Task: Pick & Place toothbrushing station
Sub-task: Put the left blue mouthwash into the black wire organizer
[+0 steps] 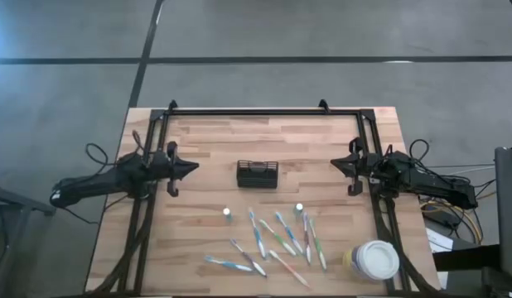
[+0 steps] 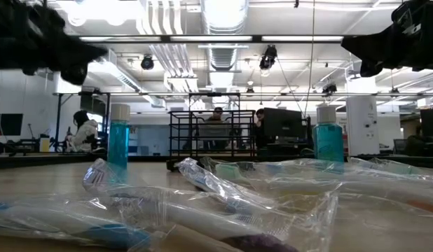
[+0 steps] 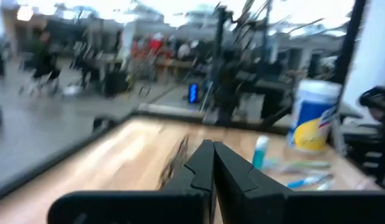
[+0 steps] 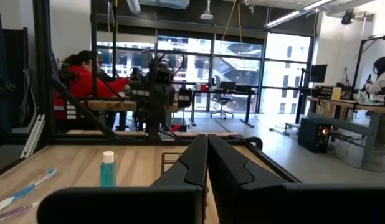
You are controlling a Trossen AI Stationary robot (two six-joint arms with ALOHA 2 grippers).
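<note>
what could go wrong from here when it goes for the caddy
The toothbrushes lie loose and scattered just in front of the black mesh caddy, so an arm sweeping low might scatter them. The two small bottles stand upright nearby and could tip. Both the left gripper and right gripper are shut, so either must open first.

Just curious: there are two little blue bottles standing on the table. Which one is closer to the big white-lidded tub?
The blue bottle on the right arm's side, just beyond the toothbrushes. The other bottle stands farther from the tub.
</note>
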